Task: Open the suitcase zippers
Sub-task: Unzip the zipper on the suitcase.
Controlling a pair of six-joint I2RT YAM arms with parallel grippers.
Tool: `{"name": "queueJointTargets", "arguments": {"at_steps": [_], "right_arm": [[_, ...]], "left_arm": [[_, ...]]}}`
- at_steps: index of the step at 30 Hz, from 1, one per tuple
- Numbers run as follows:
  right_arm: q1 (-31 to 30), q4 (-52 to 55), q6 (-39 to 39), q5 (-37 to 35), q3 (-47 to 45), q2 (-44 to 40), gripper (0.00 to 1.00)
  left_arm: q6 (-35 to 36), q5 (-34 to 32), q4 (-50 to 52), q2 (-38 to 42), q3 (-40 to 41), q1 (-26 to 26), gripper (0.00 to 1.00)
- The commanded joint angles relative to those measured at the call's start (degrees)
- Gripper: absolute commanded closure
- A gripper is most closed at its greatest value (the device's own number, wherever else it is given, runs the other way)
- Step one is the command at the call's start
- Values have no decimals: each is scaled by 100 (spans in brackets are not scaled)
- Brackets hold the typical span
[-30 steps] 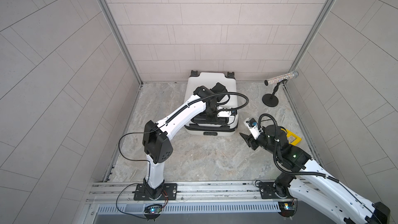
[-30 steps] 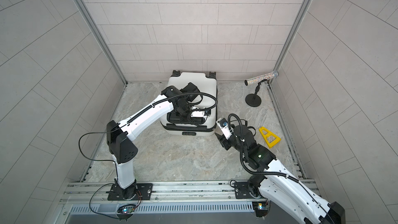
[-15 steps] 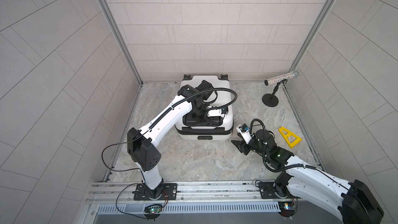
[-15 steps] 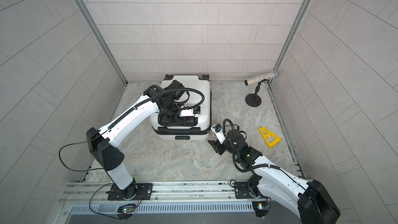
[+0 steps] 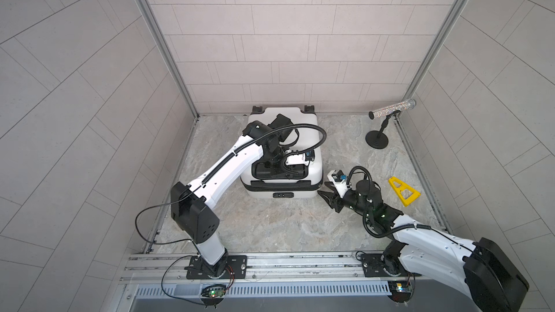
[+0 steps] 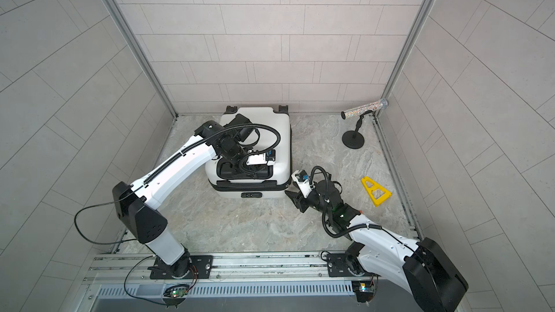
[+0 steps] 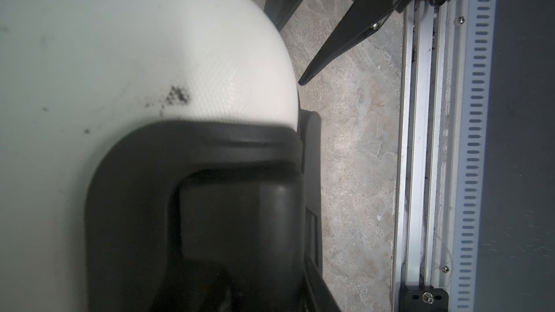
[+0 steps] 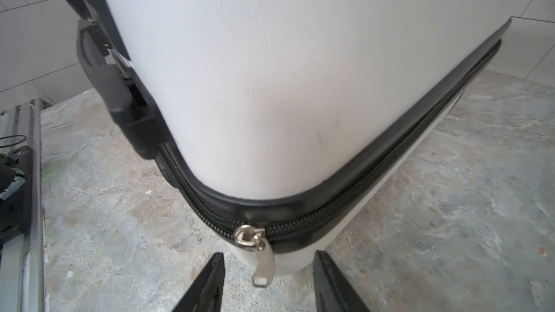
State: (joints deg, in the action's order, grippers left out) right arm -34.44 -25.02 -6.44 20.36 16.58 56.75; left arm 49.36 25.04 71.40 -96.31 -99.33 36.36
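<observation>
Suitcase (image 5: 304, 121) and zippers (image 5: 270, 186) sit toward the back of the marbled grey worktop (image 5: 270, 226). The white case lies flat between the two arms, with its black wheels (image 5: 309, 108) by the rear wall and a black handle recess (image 5: 300, 173) facing up. The zippers form a black band around the middle seam. In the right wrist view the teeth look meshed on both sides of a silver pull (image 8: 262, 261), which hangs at the near corner of the suitcase. The right end effector (image 8: 269, 254) is released: its two black fingers (image 8: 204, 283) stand apart on either side of that pull without touching it, low over the worktop just beside the corner. The left end effector (image 5: 271, 168) reaches down into the handle recess on top of the suitcase. The left wrist view is dark and blurred there, so it cannot be told whether it is clenched on anything. A yellow triangular frame (image 5: 404, 192) lies on the worktop beyond the right arm, well apart from the suitcase. A black stand (image 5: 377, 141) carrying a glittery tube (image 5: 392, 109) stands in the far right corner.
</observation>
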Motion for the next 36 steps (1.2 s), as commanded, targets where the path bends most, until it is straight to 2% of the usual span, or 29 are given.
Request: {"name": "queueJointTargets", "arguments": {"at_steps": [1, 10, 14, 20, 22, 25, 28, 31, 36], "right_arm": [[14, -355, -88, 206, 12, 56, 55], [16, -129, 27, -188, 65, 58, 80], [16, -16, 30, -345, 56, 19, 89], [11, 167, 50, -484, 60, -81, 96], [14, 244, 36, -530, 77, -119, 96], [15, 322, 72, -528, 100, -115, 88], [14, 300, 121, -440, 98, -73, 86], [16, 181, 152, -353, 130, -17, 79], [11, -124, 178, -136, 139, 26, 76]], "left_arm": [[-58, 500, -337, 455, -143, -41, 93], [-50, 713, -337, 469, -168, -37, 93], [-50, 709, -337, 470, -160, -33, 93], [-49, 672, -337, 471, -164, -40, 93], [-41, 658, -340, 470, -154, -30, 93], [-32, 678, -346, 461, -143, -33, 93], [-31, 754, -346, 455, -143, -33, 93], [-36, 817, -354, 452, -142, -32, 93], [-32, 878, -354, 436, -129, -33, 93]]}}
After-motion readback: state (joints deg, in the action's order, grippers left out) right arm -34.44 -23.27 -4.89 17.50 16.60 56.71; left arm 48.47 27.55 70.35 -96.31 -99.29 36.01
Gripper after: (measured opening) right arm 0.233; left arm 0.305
